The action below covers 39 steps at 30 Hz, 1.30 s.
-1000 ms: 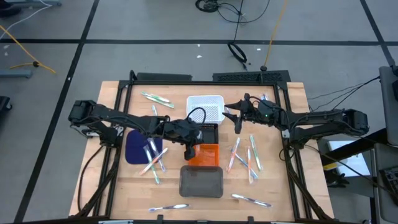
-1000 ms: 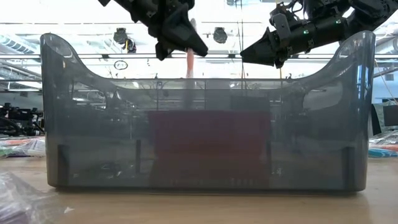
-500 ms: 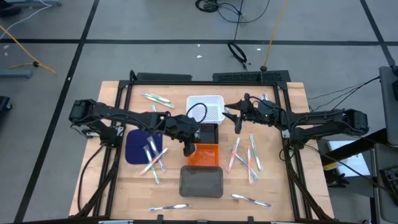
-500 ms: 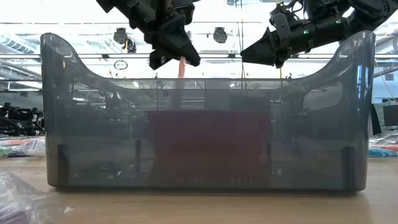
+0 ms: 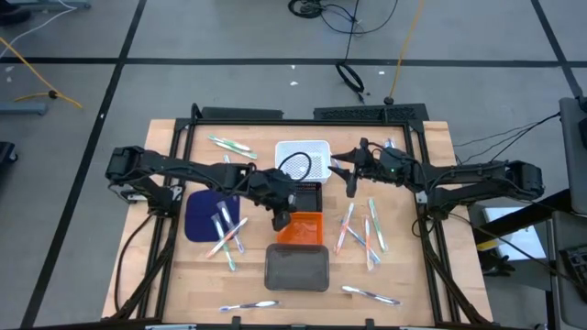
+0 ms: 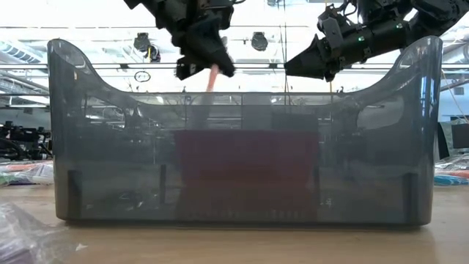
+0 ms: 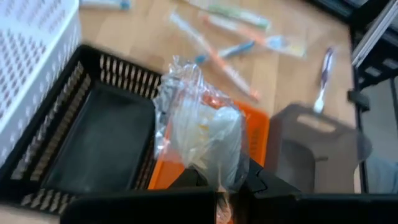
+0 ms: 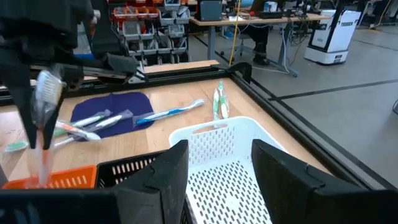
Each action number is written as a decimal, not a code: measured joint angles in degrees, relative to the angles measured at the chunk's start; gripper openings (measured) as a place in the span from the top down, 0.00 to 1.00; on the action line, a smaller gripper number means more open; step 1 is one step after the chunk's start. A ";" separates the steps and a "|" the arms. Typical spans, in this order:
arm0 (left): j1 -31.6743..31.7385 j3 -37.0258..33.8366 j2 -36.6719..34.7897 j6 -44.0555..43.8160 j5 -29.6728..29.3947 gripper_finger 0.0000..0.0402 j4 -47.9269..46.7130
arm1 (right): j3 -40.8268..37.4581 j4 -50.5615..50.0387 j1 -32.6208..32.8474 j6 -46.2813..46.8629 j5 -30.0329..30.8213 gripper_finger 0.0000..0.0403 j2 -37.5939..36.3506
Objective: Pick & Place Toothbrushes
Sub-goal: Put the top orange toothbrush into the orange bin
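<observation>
Shifting a touch leftward since a second ago, the left end effector (image 5: 278, 216) hangs over the orange tray (image 5: 307, 230), clamped on a wrapped toothbrush (image 7: 202, 130) that dangles upright. Across the bench (image 5: 404, 275), the grey tray (image 5: 296, 268) sits nearest the front edge, black tray (image 7: 93, 146) and white basket (image 5: 310, 158) lined up behind the orange one. Right end effector (image 5: 349, 171) hovers beside the white basket, fingers apart, nothing held. Loose toothbrushes (image 5: 359, 229) lie scattered right, more on the blue mat (image 5: 198, 218).

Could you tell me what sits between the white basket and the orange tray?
A black basket sits between the white basket and orange tray, seen in the high view.
</observation>
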 joint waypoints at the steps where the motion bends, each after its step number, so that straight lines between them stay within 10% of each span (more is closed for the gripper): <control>1: 0.00 -0.04 0.00 -0.04 0.00 1.00 -0.86 | 0.00 -0.19 0.00 0.00 0.01 0.59 -0.01; 30: -0.50 0.00 5.15 -1.09 4.47 0.98 2.14 | 0.00 -0.43 0.00 -0.07 0.20 0.59 0.00; 39: -1.27 -0.04 5.18 0.54 4.55 0.80 2.08 | 0.00 -0.47 0.00 -0.42 0.21 0.59 0.00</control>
